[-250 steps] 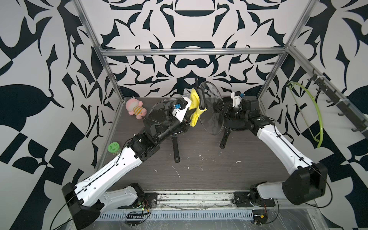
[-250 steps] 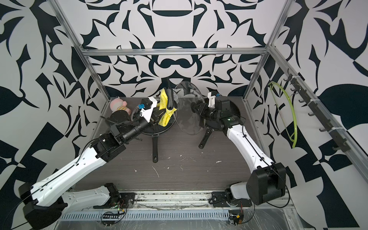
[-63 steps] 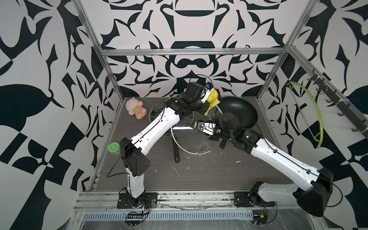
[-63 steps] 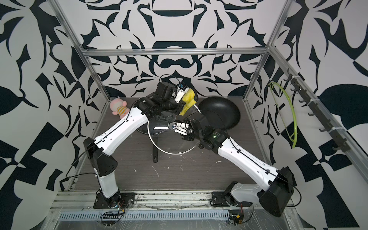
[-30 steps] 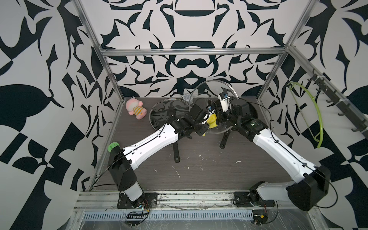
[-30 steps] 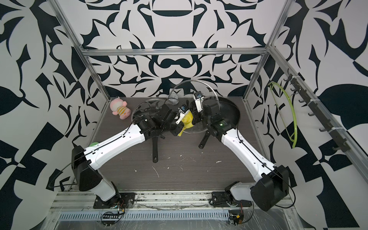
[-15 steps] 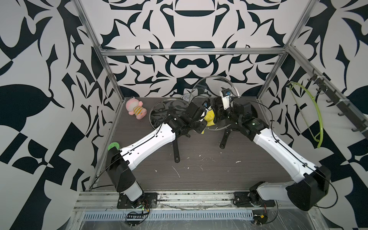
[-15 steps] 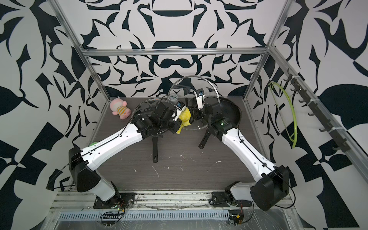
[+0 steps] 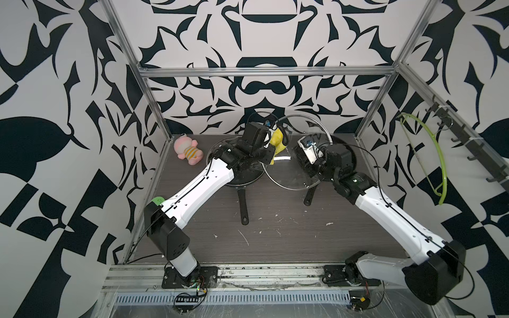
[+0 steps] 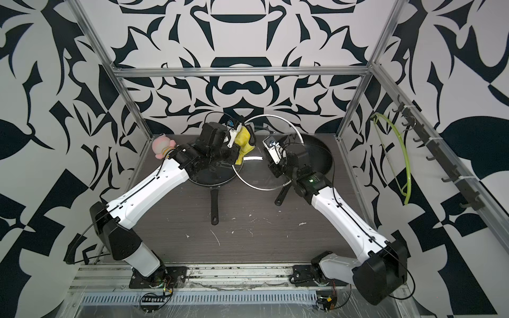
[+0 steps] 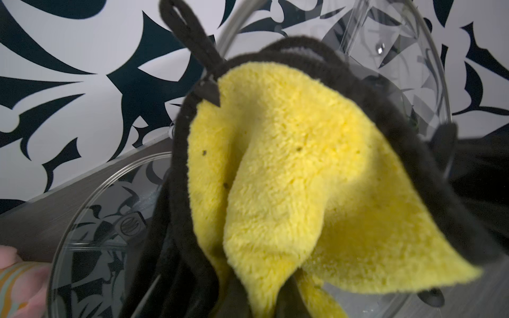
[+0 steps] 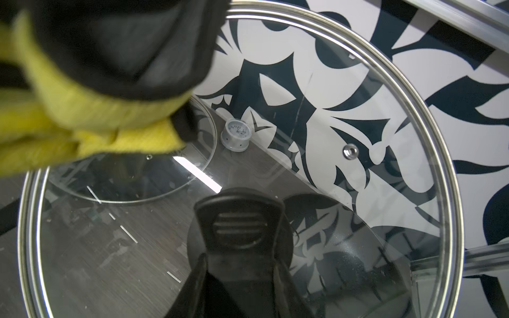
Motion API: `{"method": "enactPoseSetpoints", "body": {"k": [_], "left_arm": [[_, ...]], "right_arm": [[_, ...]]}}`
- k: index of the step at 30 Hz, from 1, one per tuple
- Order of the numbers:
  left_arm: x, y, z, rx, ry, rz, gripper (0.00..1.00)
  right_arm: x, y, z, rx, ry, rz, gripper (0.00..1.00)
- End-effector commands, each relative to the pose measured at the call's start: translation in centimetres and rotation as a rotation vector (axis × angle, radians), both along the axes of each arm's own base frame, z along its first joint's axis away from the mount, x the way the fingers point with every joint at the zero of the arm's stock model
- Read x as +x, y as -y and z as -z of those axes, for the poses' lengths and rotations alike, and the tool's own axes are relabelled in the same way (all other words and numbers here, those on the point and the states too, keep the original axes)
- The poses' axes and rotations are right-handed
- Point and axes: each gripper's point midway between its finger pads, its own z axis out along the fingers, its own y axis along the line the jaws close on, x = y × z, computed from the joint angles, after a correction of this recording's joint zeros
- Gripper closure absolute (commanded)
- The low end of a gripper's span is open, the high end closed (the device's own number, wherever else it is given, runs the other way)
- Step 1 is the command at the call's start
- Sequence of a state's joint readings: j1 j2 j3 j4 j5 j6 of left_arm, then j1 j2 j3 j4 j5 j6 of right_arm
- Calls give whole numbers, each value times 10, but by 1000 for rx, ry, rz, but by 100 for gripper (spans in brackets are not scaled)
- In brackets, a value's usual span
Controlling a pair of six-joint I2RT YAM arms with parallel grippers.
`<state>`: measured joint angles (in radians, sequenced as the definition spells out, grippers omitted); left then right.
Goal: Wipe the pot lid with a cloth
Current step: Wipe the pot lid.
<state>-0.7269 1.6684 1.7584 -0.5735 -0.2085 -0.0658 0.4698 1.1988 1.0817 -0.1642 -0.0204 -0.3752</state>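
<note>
Cloth raised, against lid rim (left hand clamped)

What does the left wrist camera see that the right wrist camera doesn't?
Only the left wrist view shows the black loop on the yellow cloth, and a bit of the pink toy. Only the right wrist view shows the right pincer gripping the black knob of the glass lid. Both show the cloth and that lid.
</note>
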Motion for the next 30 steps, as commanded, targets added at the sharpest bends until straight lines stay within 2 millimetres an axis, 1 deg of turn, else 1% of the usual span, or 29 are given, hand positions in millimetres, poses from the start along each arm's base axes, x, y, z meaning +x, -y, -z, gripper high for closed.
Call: {"method": "enactPoseSetpoints", "body": {"k": [1, 4, 8, 10, 12, 17, 18, 20, 23, 25, 27, 30], "left_arm": [[15, 2, 9, 33, -12, -9, 100], [17, 11, 7, 56, -17, 41, 100], [13, 27, 20, 121, -83, 141, 100], [10, 37, 25, 151, -88, 177, 100], [4, 44, 31, 181, -99, 214, 100], [-10, 67, 38, 208, -121, 304, 100], [-14, 72, 43, 216, -136, 326, 100], [-17, 79, 45, 219, -144, 346, 100], [-20, 85, 48, 211, -155, 367, 100], [-21, 86, 47, 202, -156, 373, 100], [-19, 83, 44, 201, -147, 351, 100], [-8, 74, 34, 192, -108, 265, 100]], "right_arm": [[-39, -31, -120, 63, 423, -221, 100], [-44, -39, -115, -14, 447, -251, 100], [-49, -49, -111, -102, 465, -279, 100], [-50, -54, -109, -137, 472, -287, 100], [-50, -58, -108, -160, 477, -295, 100], [-51, -67, -108, -197, 492, -319, 100], [-52, -69, -108, -204, 495, -328, 100], [-53, -72, -106, -219, 503, -343, 100], [-54, -74, -104, -229, 505, -351, 100], [-53, -73, -104, -232, 505, -342, 100], [-51, -70, -106, -229, 513, -314, 100], [-49, -66, -112, -195, 509, -280, 100]]}}
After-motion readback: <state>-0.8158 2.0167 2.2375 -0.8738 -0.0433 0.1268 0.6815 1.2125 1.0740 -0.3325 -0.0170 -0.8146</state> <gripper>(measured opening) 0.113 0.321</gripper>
